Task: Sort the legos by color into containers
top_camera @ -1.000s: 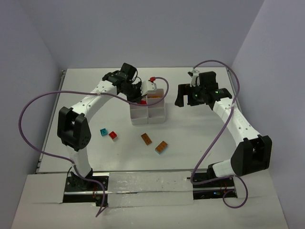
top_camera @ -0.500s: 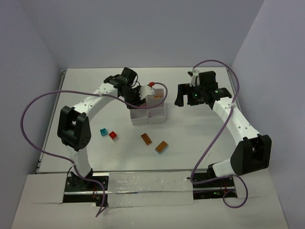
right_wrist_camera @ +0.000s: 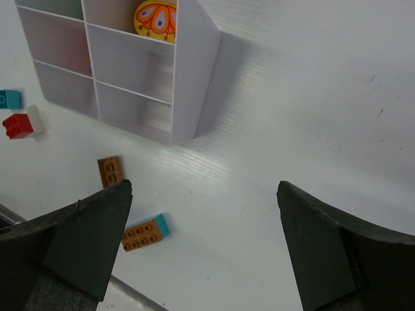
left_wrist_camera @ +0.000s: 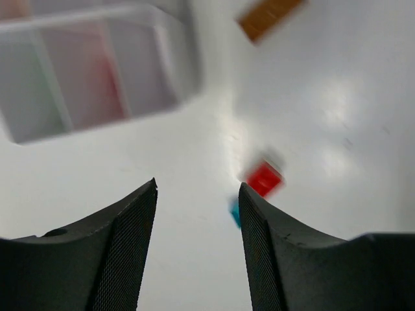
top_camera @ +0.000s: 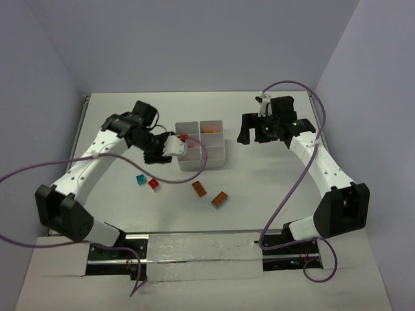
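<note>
The white table (top_camera: 259, 181) carries everything, and the white six-compartment tray (top_camera: 189, 163) sits near its middle. The left arm (top_camera: 91, 162) reaches in from the tray's left, and the right arm (top_camera: 318, 165) bends in from the tray's right. The left gripper (top_camera: 170, 146) hangs just beside the tray's left wall. In the left wrist view its dark jaws stand apart with nothing between them (left_wrist_camera: 198, 188), and the tray (left_wrist_camera: 97, 71) is a blur above them. The right gripper (top_camera: 249, 133) is well to the right of the tray. Its jaws are spread wide and empty (right_wrist_camera: 202, 188), and it looks down on the tray's corner (right_wrist_camera: 194, 78). A yellow patterned piece (right_wrist_camera: 155, 18) lies in a compartment on the tray's far right. Four legos lie loose on the table in front of the tray. An orange-brown brick with a teal end (top_camera: 220, 200) is farthest from it. A plain orange-brown brick (top_camera: 199, 188) lies closer. A red brick (top_camera: 154, 184) and a teal brick (top_camera: 140, 179) sit side by side off the tray's near-left corner.
</note>
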You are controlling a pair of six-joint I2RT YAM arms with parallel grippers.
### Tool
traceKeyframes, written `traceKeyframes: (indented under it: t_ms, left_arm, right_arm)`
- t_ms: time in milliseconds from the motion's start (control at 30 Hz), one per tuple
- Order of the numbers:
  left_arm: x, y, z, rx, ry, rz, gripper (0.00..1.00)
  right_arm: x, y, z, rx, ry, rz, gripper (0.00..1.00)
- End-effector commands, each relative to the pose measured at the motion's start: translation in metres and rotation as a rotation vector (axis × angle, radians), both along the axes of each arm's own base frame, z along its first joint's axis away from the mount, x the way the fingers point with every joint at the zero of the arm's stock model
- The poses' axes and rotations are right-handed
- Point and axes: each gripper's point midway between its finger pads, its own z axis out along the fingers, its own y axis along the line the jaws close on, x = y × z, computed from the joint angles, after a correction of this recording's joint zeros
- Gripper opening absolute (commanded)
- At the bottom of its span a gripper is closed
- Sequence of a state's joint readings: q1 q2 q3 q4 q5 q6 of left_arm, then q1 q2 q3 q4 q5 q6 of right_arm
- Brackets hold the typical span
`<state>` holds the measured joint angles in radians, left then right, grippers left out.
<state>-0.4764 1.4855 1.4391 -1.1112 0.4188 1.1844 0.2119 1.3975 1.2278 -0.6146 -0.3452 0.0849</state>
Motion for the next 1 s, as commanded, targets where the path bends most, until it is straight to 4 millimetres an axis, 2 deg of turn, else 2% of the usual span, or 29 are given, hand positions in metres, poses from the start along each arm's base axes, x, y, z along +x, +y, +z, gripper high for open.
traceKeyframes:
  t_ms: [0, 67, 200, 367, 433, 533, 733, 833, 967]
  left_arm:
    - [-0.074, 0.051, -0.039, 0.117, 0.163, -0.235, 0.61]
    - [-0.082, 0.063, -0.05, 0.158, 0.174, -0.264, 0.61]
    - [-0.083, 0.077, -0.066, 0.205, 0.196, -0.294, 0.61]
    - [-0.078, 0.074, -0.077, 0.195, 0.196, -0.371, 0.69]
    - [-0.07, 0.072, -0.082, 0.191, 0.168, -0.385, 0.71]
    - [-0.053, 0.066, -0.089, 0.178, 0.107, -0.389, 0.72]
    - [-0.036, 0.06, -0.107, 0.186, 0.072, -0.407, 0.73]
    - [-0.03, 0.062, -0.116, 0.207, 0.048, -0.423, 0.72]
    - [-0.031, 0.063, -0.127, 0.218, 0.081, -0.427, 0.72]
  right_arm:
    - [0.004, 0.009, 0.014, 0.032, -0.027, 0.024, 1.0]
    - [0.004, 0.01, 0.013, 0.031, -0.023, 0.029, 1.0]
    - [0.006, 0.009, 0.015, 0.024, -0.025, 0.027, 1.0]
    - [0.005, 0.008, 0.013, 0.014, -0.021, 0.027, 1.0]
    - [0.005, 0.008, 0.012, 0.009, -0.019, 0.026, 1.0]
    - [0.005, 0.007, 0.011, 0.003, -0.017, 0.024, 1.0]
    - [0.004, 0.006, 0.006, -0.005, -0.007, 0.024, 1.0]
    - [0.005, 0.007, 0.005, -0.003, -0.002, 0.026, 1.0]
    - [0.006, 0.006, 0.005, -0.009, 0.0, 0.025, 1.0]
